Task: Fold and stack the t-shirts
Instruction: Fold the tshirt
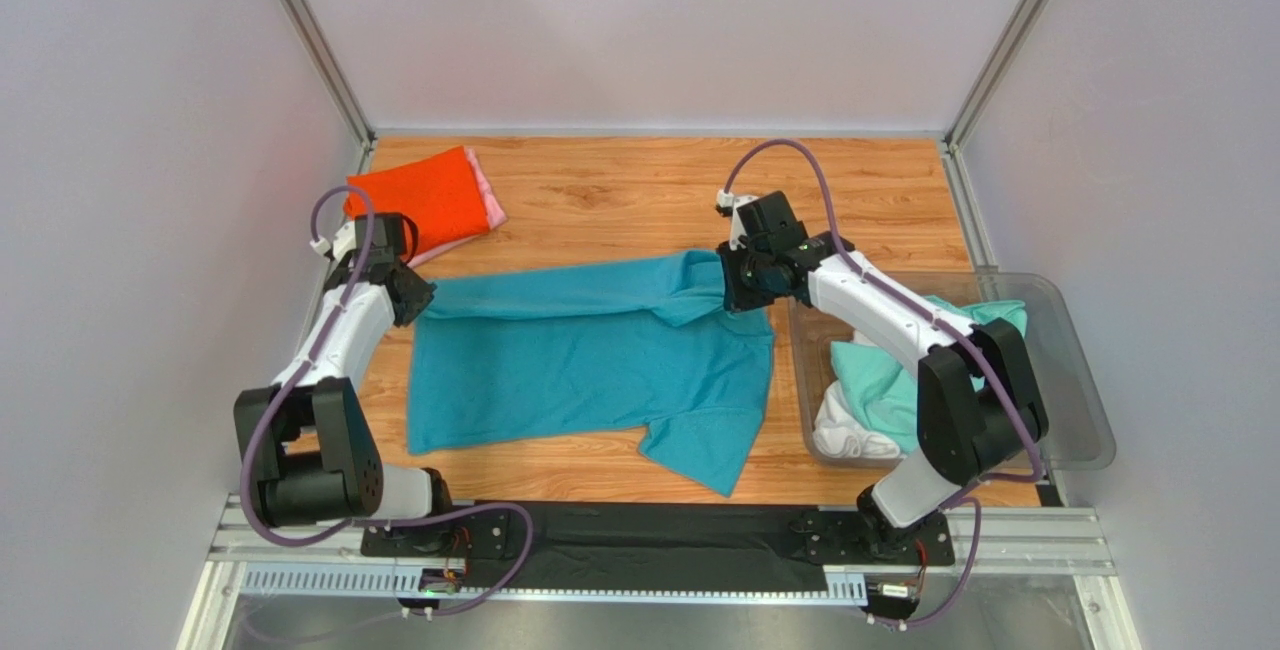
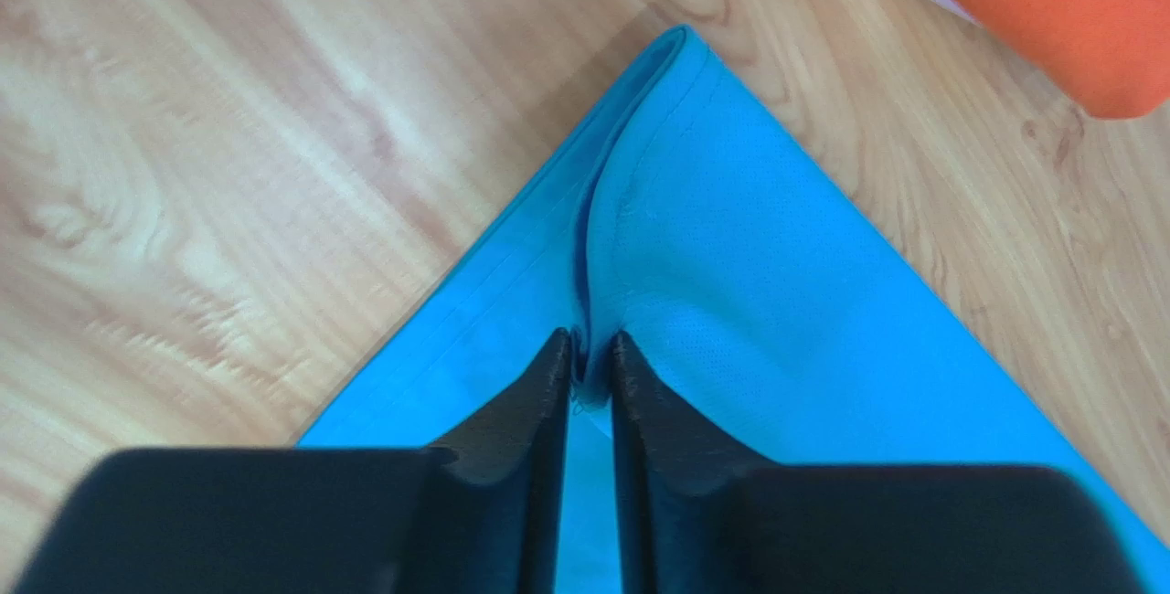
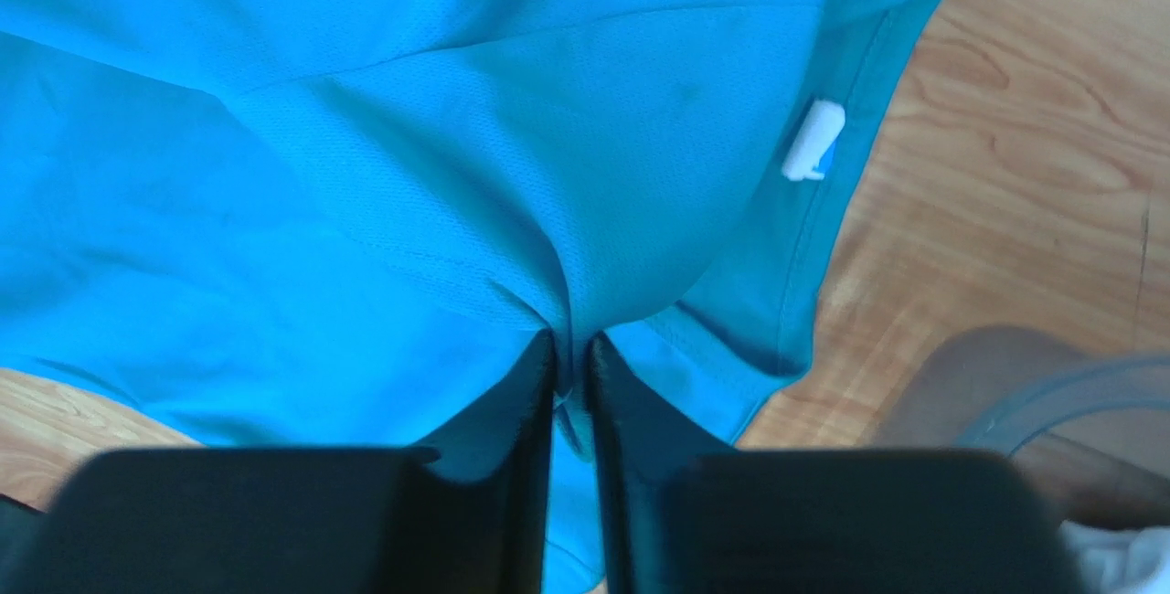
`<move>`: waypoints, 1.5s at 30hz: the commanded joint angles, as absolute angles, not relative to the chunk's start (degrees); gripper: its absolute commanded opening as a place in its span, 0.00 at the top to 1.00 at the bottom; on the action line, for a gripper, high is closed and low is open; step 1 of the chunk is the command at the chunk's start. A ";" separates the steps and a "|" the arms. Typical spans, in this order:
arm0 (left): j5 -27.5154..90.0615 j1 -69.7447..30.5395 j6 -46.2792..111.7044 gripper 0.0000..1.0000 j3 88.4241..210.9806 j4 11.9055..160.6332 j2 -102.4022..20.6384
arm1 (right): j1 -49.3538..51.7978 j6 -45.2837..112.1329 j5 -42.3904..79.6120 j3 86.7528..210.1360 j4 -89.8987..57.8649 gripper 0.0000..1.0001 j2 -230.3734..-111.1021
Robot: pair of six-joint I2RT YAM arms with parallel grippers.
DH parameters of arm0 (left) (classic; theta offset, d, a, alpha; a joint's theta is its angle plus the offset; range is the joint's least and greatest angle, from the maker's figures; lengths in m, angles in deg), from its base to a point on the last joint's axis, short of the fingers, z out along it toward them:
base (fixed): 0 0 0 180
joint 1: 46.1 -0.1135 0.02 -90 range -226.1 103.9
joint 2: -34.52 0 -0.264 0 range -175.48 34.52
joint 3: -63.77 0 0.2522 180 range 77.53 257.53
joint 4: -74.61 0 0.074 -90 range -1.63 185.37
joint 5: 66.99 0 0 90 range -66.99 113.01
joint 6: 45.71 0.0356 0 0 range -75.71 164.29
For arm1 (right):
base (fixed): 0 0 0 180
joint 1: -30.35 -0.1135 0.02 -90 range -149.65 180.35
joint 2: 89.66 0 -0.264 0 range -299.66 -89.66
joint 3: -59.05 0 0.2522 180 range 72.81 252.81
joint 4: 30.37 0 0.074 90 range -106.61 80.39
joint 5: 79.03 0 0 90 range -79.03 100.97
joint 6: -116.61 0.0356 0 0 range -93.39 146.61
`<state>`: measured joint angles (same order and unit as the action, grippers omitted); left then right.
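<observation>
- Where the teal t-shirt [image 1: 586,358] is spread flat across the middle of the table [image 1: 631,193], its far edge is doubled over toward the near edge, and one sleeve is seen pointing at the near edge, right of centre.
- The left gripper [image 1: 409,295] is found low at the shirt's far-left corner, close to the table's left edge.
- In the left wrist view the jaws are seen almost together, only a thin slit between them. A raised ridge of teal cloth is drawn into that slit and pinched at the tips.
- The right gripper [image 1: 739,283] is set down at the shirt's far-right end, at the collar and shoulder area, toward the table's right edge.
- In the right wrist view its jaws are likewise nearly closed. Teal cloth is puckered into the narrow gap and gripped there.
- A small white tag [image 3: 813,142] is noted on a hem just beyond the right claw.
- An orange-red t-shirt [image 1: 428,197], folded, is recorded in the far-left corner, on top of a pink t-shirt [image 1: 487,205] whose edge shows at its right side.
- A clear plastic bin [image 1: 1074,365] is placed at the right edge, toward the near-right corner.
- Inside the bin a mint-green t-shirt [image 1: 887,380] and a white t-shirt [image 1: 854,437] are seen crumpled, the white one nearer the near edge.
</observation>
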<state>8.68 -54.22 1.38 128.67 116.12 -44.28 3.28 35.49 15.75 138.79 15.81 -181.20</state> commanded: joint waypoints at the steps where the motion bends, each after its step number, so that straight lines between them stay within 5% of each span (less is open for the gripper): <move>1: 4.65 -54.36 0.09 0.68 127.81 120.53 -39.22 | 2.49 37.86 13.87 136.80 17.66 0.81 -176.50; 3: 3.06 -54.28 -0.79 0.50 127.98 123.77 -37.12 | 1.70 37.25 14.92 135.48 18.19 0.62 -174.57; 4: 3.15 -54.36 -1.23 0.42 128.33 125.18 -36.41 | 1.44 36.98 15.27 135.39 18.37 0.42 -174.04; 10: 6.04 -54.36 -1.59 0.01 130.09 129.50 -30.96 | -0.41 36.98 16.42 138.19 19.34 0.30 -171.84; 12: 9.64 -54.36 -0.71 0.00 130.44 127.94 -29.90 | -0.50 38.38 16.86 139.95 18.98 0.20 -172.09; 14: 15.50 -54.36 1.13 0.00 130.44 124.43 -30.68 | -0.50 39.70 16.42 141.53 18.37 0.00 -173.06; 19: 25.29 -54.36 3.68 0.00 131.23 118.09 -37.88 | -0.41 47.07 12.47 147.51 17.84 0.00 -180.78; 27: 24.69 -54.28 5.62 0.00 133.34 116.23 -50.11 | 1.52 54.03 1.75 161.83 24.25 0.13 -197.57; 39: 22.66 -54.89 5.53 0.00 132.46 114.65 -57.14 | 2.57 53.51 -4.94 166.59 27.86 0.29 -208.04; 41: 24.07 -54.89 5.36 0.00 132.47 114.57 -58.11 | 2.58 52.80 -4.68 166.15 27.25 0.40 -208.31; 42: 23.98 -54.98 4.83 0.00 132.46 114.56 -58.20 | 2.58 52.63 -4.41 165.72 26.72 0.56 -208.14; 45: 23.63 -55.15 4.57 0.00 132.38 114.74 -58.38 | 2.58 53.06 -4.50 164.75 26.63 0.81 -207.52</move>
